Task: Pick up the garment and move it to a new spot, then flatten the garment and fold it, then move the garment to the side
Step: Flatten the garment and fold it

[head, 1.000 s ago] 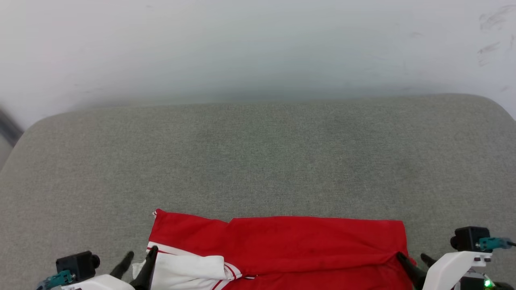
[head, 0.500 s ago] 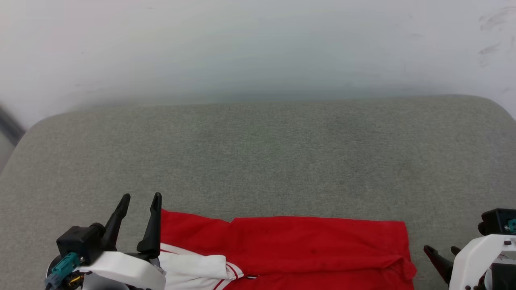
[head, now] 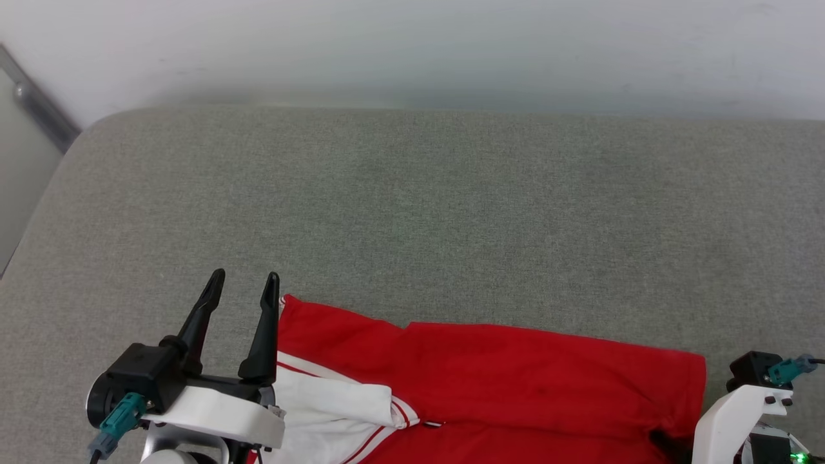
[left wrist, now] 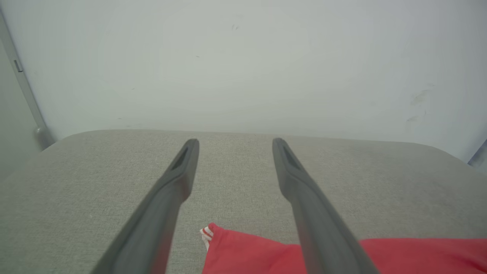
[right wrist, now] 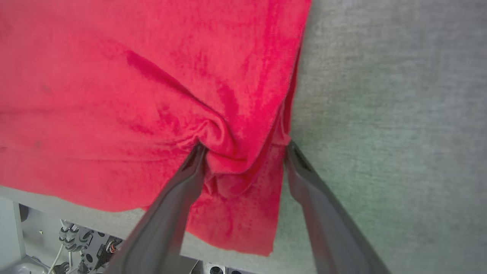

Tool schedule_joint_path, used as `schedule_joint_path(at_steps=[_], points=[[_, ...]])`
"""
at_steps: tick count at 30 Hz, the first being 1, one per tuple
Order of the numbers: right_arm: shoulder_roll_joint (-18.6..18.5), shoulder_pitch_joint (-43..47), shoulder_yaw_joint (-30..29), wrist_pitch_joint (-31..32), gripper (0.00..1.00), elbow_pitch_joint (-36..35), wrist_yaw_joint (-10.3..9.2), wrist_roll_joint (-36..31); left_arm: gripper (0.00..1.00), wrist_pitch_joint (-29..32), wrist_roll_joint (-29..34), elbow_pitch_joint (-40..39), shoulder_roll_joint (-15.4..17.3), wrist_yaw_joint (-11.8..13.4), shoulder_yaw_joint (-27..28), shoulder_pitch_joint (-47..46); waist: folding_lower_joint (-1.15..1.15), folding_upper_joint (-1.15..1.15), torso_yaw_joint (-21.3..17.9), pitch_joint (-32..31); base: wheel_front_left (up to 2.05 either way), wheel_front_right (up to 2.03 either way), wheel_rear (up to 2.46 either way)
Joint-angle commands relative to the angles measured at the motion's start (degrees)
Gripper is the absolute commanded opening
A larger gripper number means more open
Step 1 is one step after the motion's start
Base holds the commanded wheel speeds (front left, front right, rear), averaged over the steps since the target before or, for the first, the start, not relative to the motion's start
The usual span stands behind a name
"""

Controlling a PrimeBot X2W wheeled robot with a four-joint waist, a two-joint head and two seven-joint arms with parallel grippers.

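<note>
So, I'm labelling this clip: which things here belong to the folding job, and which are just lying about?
Job: red jersey shirt with white sleeve; left gripper; right gripper.
Just there: grey fabric surface; white wall; grey metal rail.

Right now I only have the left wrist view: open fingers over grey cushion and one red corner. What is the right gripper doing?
Observer: The right gripper is open, its jaws astride a bunched fold at the right edge of the garment, not pinching it.
Operator: Is the shirt flat on my left side?
Observer: No. A white sleeve lies folded over the red body, right beside the left gripper.
Operator: And where does it sit on the cushion?
Observer: Along the near edge of the cushion, spread from one gripper across to the other.
</note>
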Motion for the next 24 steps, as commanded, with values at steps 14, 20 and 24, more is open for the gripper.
schedule_joint_path(at_steps=[14, 20, 24], points=[[-0.49, -2.25, 2.11, -0.79, 0.00, 1.76, 0.03, 2.72, 1.00, 0.00, 2.72, 1.96, 0.65, 0.27, 0.42, 1.52, 0.00, 0.00, -1.92, -3.39, 0.00, 0.00, 0.00], [-3.22, -2.56, -1.87, -0.37, 0.00, 0.59, -0.03, 2.06, 1.00, 0.53, 3.39, 1.56, 0.68, 1.67, 0.17, 2.44, 0.00, 0.00, -3.41, -4.75, 0.00, 0.00, 0.00], [-3.88, -0.93, -7.34, 0.24, 0.00, -0.54, -0.03, 1.20, 1.00, 0.54, 3.38, 1.13, 0.49, 2.13, 0.00, 2.68, 0.00, 0.00, -4.10, -5.06, 0.00, 0.00, 0.00]])
